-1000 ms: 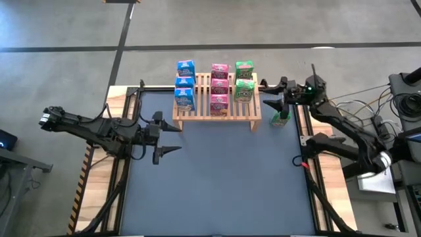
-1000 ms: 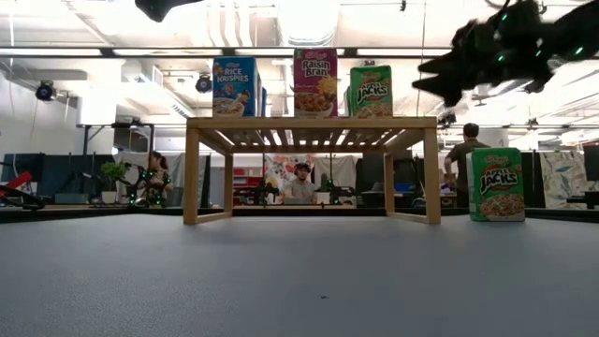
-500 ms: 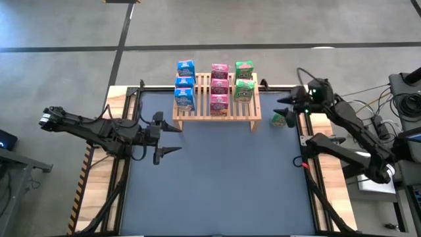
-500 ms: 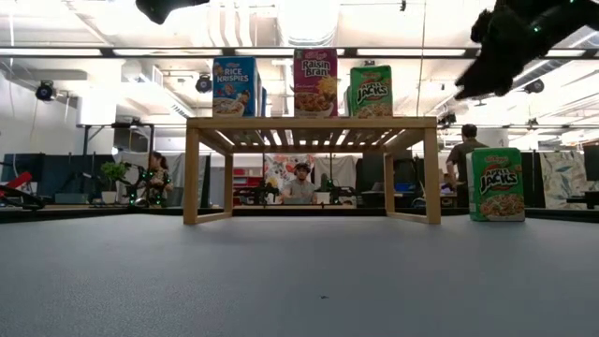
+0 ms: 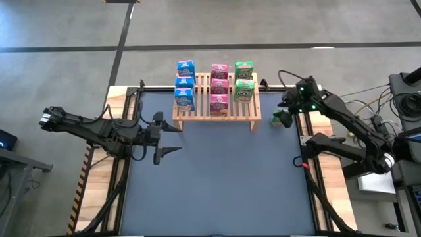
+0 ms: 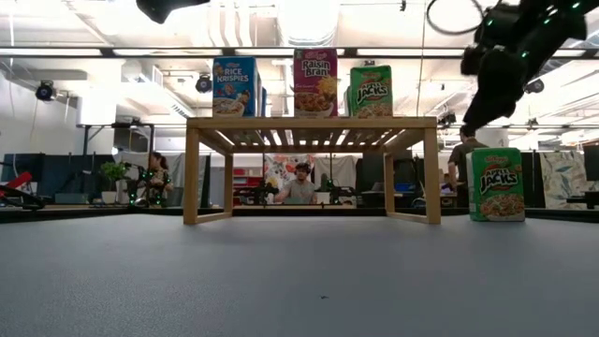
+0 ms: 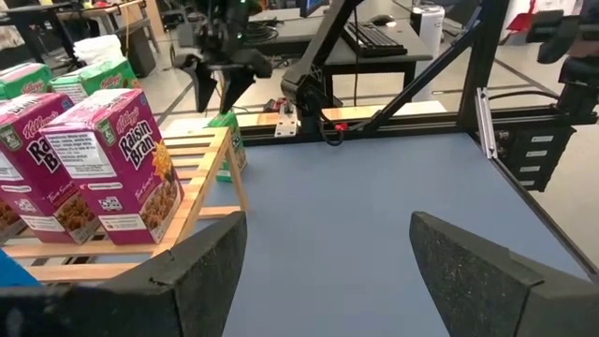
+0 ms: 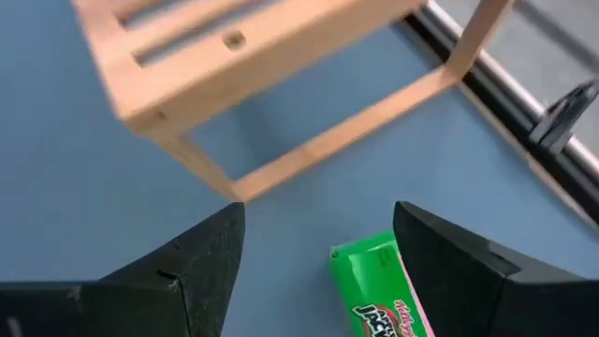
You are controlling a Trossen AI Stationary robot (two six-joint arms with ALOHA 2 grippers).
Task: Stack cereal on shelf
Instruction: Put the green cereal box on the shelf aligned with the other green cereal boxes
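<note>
The light-wood shelf stands at the table's far middle. On its slats stand three blue boxes, three pink boxes and two green boxes, all upright. A third green box stands upright on the table just right of the shelf; it also shows in the low view. My right gripper is open above this box, fingers pointing down, touching nothing. My left gripper is open and empty at the table's left, level with the shelf's near edge.
The shelf's right leg stands close beside the green box on the table. Black frame rails run along both table sides. The dark tabletop stretches toward the near edge. People sit in the room beyond.
My right gripper has drawn back from the shelf toward the table's right edge. It has tipped from level, pointing left, to pointing down over the green box on the table. It has stayed open. The box has kept its place.
</note>
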